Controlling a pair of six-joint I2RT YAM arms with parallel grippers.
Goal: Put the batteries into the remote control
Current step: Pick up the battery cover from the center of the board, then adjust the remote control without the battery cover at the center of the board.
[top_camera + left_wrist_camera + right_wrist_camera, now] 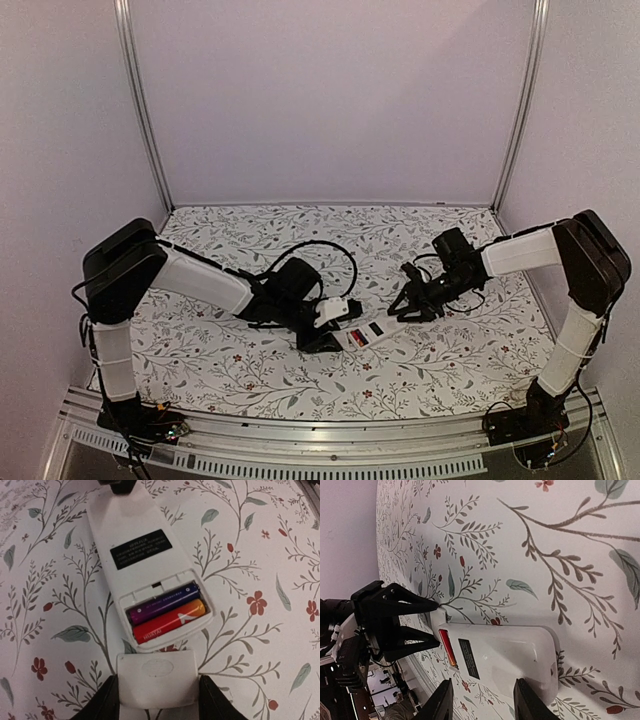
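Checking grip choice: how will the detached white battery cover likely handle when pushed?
The battery cover looks like thin, flat plastic, so it is probably light and slightly flexible. Its smooth surface may slip in the left hand.

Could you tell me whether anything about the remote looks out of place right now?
Yes: the battery cover is off, held in the left hand by the remote control's open compartment. The two batteries seated inside are mismatched: one purple, one red-orange.
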